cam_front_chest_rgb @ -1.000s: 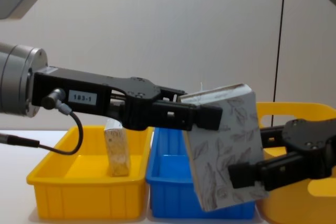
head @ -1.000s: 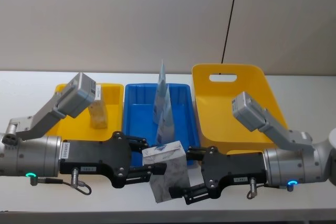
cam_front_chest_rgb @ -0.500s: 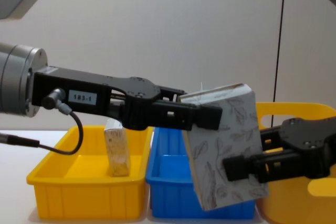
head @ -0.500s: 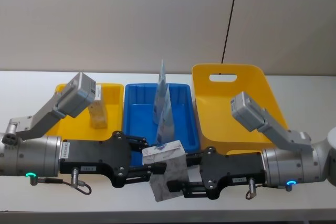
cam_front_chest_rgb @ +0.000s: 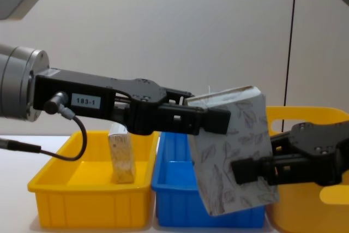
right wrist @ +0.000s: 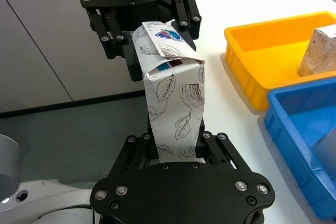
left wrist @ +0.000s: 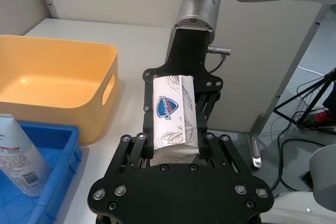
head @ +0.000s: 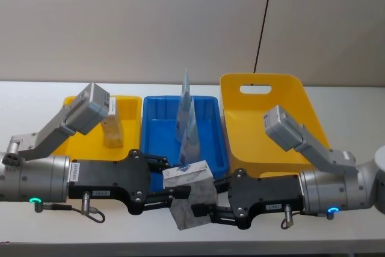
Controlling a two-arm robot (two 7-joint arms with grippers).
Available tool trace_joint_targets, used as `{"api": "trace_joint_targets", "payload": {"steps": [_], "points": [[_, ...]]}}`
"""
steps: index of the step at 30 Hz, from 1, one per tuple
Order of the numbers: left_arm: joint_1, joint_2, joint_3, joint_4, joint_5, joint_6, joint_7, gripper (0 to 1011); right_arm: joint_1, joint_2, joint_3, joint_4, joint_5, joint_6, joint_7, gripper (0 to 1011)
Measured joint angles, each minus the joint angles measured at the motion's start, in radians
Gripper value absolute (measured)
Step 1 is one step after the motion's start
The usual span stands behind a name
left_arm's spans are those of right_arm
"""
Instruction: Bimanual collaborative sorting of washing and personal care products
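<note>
A whitish boxy pack (head: 191, 200) with grey leaf print hangs tilted above the table's front edge, held between both arms. My left gripper (head: 180, 192) is shut on its upper end, and my right gripper (head: 202, 213) is shut on its lower end. The chest view shows the pack (cam_front_chest_rgb: 232, 156) in front of the blue tray, with the left gripper (cam_front_chest_rgb: 212, 121) above and the right gripper (cam_front_chest_rgb: 246, 170) below. A small beige wrapped pack (head: 112, 130) stands in the left yellow tray (head: 129, 103). Pale-blue pouches (head: 187, 121) stand upright in the blue tray (head: 157, 133).
A large yellow bin (head: 264, 124) with a handle slot stands to the right of the blue tray. The three containers sit side by side behind the grippers on a white table (head: 36, 97). A dark seam runs down the back wall.
My right gripper's fingers have gone from wide open to shut on the pack's lower end. The pack has tilted slightly. The left gripper has kept its hold.
</note>
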Motion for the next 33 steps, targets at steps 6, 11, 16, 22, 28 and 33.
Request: {"api": "trace_joint_targets", "payload": {"steps": [6, 11, 16, 22, 28, 33], "points": [[0.0, 0.0, 0.0, 0.0, 0.0, 0.0, 0.0, 393, -0.001, 0.001, 0.0, -0.002, 0.003, -0.001, -0.003, 322], [0.0, 0.0, 0.0, 0.0, -0.001, 0.0, -0.001, 508, -0.007, 0.004, 0.004, -0.007, 0.01, -0.006, -0.012, 322], [0.0, 0.0, 0.001, 0.0, -0.001, 0.0, -0.002, 657, -0.01, 0.007, 0.009, -0.012, 0.02, -0.015, -0.014, 317], [0.0, 0.0, 0.001, 0.0, -0.001, 0.0, -0.002, 836, -0.011, 0.011, 0.012, -0.016, 0.028, -0.029, -0.009, 316], [0.0, 0.001, 0.0, 0.0, -0.002, 0.001, -0.002, 997, -0.011, 0.021, 0.011, -0.02, 0.029, -0.037, -0.007, 317], [0.0, 0.004, -0.007, 0.001, -0.007, 0.004, 0.01, 1001, -0.015, 0.036, 0.008, -0.022, 0.028, -0.044, -0.006, 316]]}}
